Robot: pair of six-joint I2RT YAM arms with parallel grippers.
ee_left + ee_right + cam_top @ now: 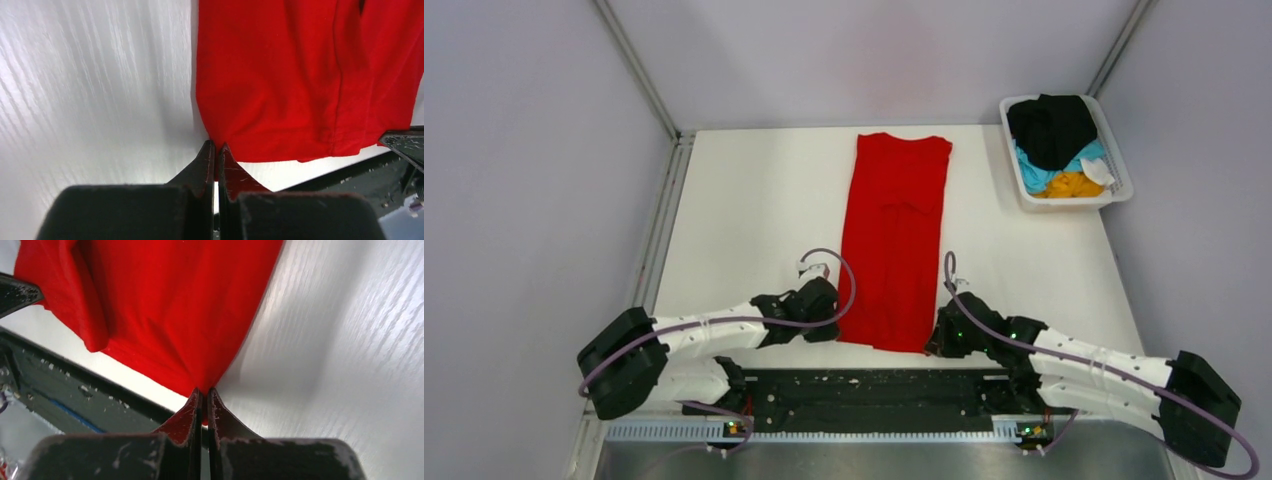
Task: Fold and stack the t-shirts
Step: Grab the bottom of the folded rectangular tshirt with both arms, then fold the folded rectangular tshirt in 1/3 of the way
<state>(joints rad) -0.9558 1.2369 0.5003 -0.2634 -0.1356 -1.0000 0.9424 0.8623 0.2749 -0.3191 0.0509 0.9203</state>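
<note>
A bright red t-shirt (pixel 894 240) lies on the white table, folded lengthwise into a long narrow strip with its collar end far from me. My left gripper (pixel 832 322) is shut on the near left corner of the red t-shirt (pixel 280 75). My right gripper (pixel 934 340) is shut on the near right corner of the red t-shirt (pixel 175 305). Both corners look pinched between the jaws and lifted slightly off the table. A black t-shirt (pixel 1052 128), a light blue one (pixel 1032 170) and an orange-yellow one (pixel 1069 185) lie bunched in the basket.
A white plastic basket (pixel 1121 172) stands at the far right corner of the table. The table (pixel 754 210) is bounded by grey walls on left, back and right. A black rail (pixel 874 395) runs along the near edge between the arm bases.
</note>
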